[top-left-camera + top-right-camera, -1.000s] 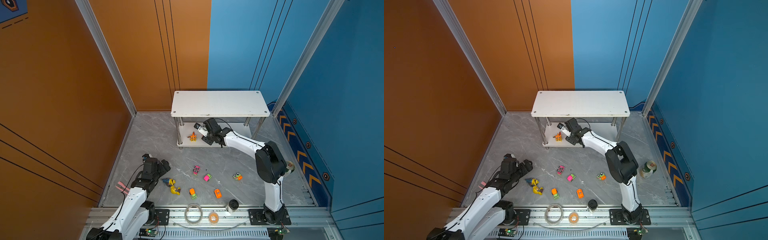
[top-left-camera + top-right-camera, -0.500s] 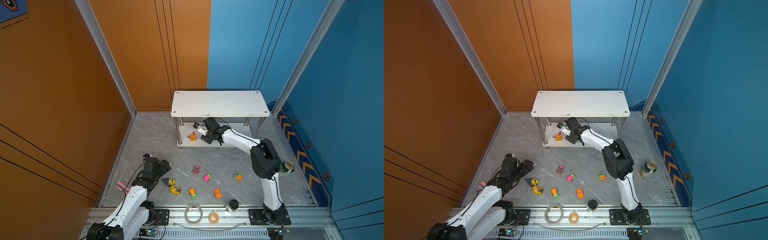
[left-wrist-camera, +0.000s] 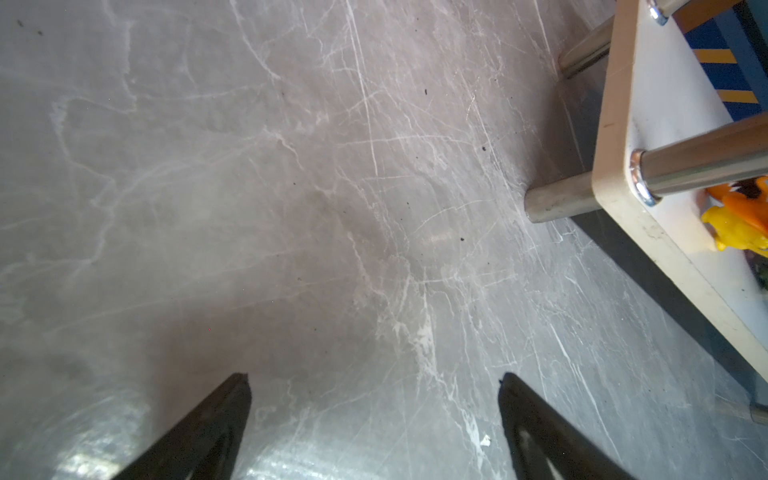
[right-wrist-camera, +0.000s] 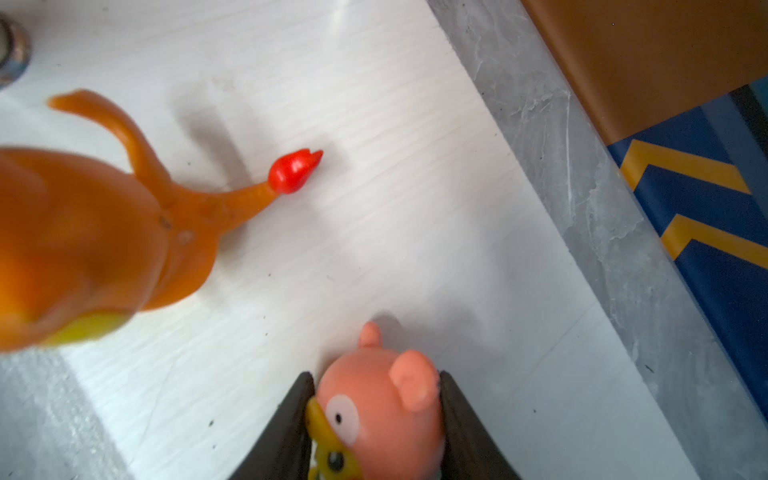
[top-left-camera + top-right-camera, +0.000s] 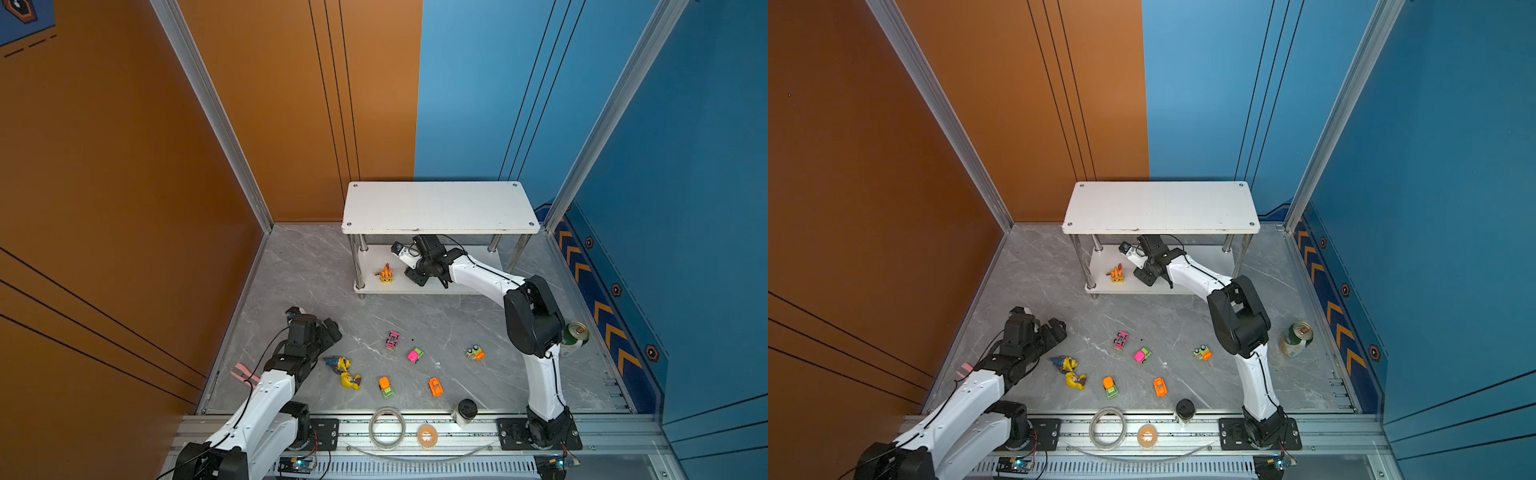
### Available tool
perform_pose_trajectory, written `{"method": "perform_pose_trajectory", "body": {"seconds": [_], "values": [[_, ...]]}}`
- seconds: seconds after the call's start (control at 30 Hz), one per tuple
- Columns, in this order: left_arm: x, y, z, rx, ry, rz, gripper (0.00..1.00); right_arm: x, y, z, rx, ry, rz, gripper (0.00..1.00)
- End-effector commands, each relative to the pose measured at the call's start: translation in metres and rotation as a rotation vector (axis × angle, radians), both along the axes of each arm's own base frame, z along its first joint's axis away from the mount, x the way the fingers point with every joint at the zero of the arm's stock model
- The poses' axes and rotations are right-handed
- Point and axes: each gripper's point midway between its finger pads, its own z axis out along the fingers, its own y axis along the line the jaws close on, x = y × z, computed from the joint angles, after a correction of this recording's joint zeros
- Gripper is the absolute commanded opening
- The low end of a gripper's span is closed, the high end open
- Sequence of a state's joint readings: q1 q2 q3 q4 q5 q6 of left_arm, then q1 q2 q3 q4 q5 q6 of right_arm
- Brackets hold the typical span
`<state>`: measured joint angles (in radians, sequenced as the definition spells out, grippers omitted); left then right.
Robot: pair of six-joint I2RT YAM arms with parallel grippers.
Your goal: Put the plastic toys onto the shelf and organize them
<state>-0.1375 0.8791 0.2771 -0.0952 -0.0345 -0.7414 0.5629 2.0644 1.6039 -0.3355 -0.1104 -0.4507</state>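
The shelf (image 5: 440, 208) stands at the back, and an orange figurine (image 5: 385, 274) stands on its lower board (image 4: 415, 208). My right gripper (image 4: 376, 382) reaches under the top board and is shut on a pink figurine (image 4: 386, 399), close beside the orange one (image 4: 104, 232). My left gripper (image 5: 330, 330) hovers open over bare floor; nothing is between its fingers (image 3: 232, 399). On the floor lie a blue-grey figurine (image 5: 336, 362), a yellow figurine (image 5: 350, 380) and several small cars, among them a pink one (image 5: 392, 340) and an orange one (image 5: 435, 386).
A green can (image 5: 573, 336) stands by the right arm's elbow. Two tape rolls (image 5: 386, 428) and a dark-capped cup (image 5: 465, 409) sit at the front rail. A pink object (image 5: 245, 374) lies beside the left arm. Chrome posts (image 3: 706, 162) edge the shelf.
The right gripper's jaws have drawn in onto the pink figurine at the lower board. The right elbow shifted slightly. The left arm has barely moved.
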Motion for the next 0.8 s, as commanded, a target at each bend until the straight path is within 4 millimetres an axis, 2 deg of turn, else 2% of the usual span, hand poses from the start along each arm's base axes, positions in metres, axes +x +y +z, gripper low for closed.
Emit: {"method": "perform_pose_trajectory", "body": {"seconds": [0.0,0.2,0.6,0.77], "values": [[0.002,-0.005,0.007,-0.011,-0.027,-0.032,0.94,-0.011,0.002,0.025,0.187,0.014,0.013,0.24],[0.004,-0.013,0.023,-0.034,-0.078,-0.066,0.92,-0.014,0.002,0.056,0.484,-0.122,0.042,0.15],[0.004,-0.017,0.031,-0.028,-0.113,-0.075,0.92,-0.003,0.001,0.092,0.98,-0.415,0.044,0.1],[0.003,-0.017,0.032,-0.02,-0.113,-0.079,0.92,0.006,0.007,0.079,1.072,-0.39,0.037,0.1]]}}
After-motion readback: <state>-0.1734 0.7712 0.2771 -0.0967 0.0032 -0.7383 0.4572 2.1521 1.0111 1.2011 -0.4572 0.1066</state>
